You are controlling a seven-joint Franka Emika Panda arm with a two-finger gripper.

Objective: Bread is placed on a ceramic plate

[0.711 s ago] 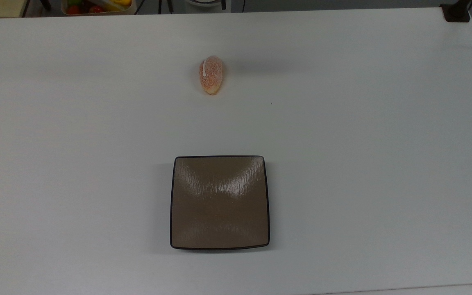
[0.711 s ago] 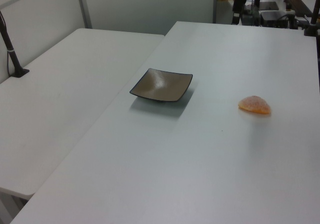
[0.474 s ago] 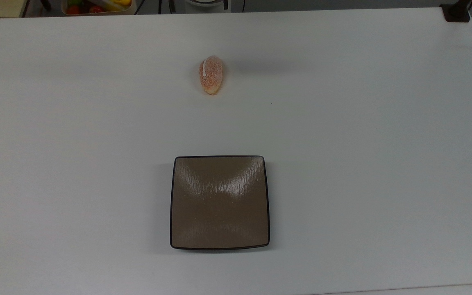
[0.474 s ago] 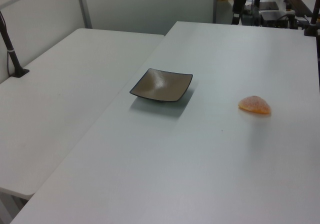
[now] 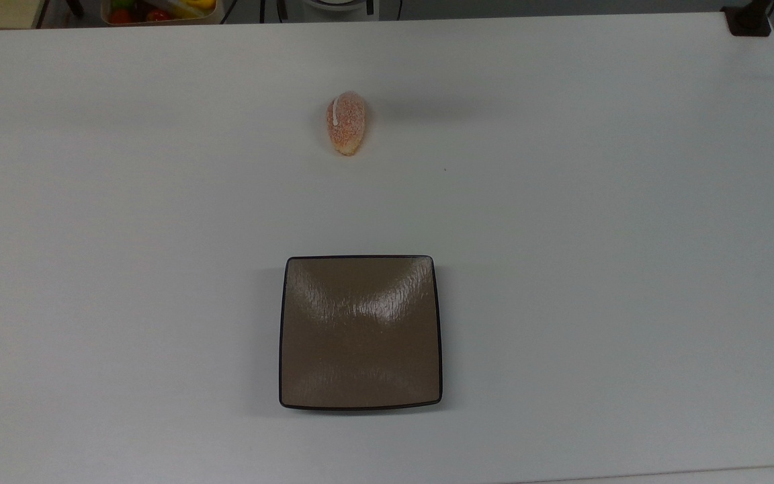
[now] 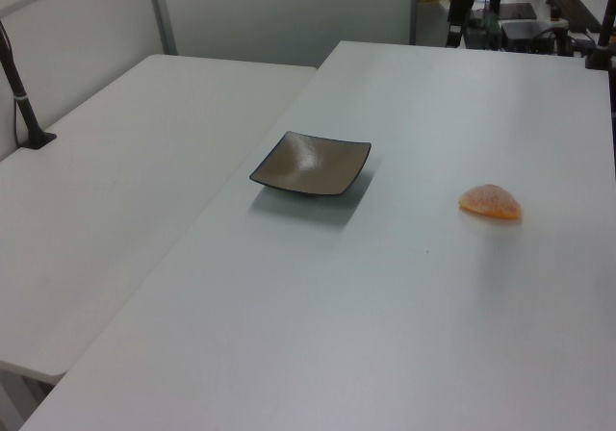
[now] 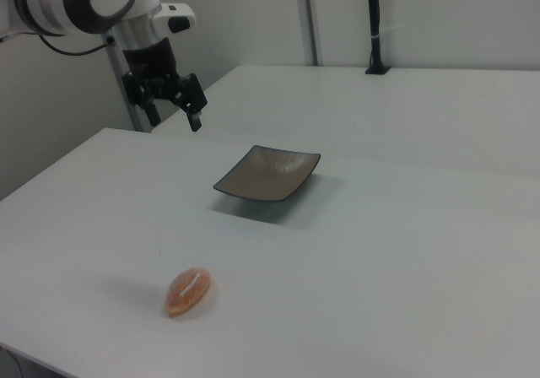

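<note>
bread: small oval orange-pink speckled roll (image 7: 187, 291), nearest in right view, on white table (image 7: 405, 260), untouched
plate: square glossy brown ceramic plate (image 7: 268, 174), bare, at roll's 1 o'clock
gripper: black two-finger gripper (image 7: 178, 105), farthest, raised, fingers spread
step: reach; you must descend over roll

Arm: you have it raised at the right view's upper left, white links, wrist angled down.
Gripper (image 7: 173, 100): black, hanging in the air, holding nothing.
Fingers (image 7: 196, 106): spread apart, pointing down and toward the right view's right.
</note>
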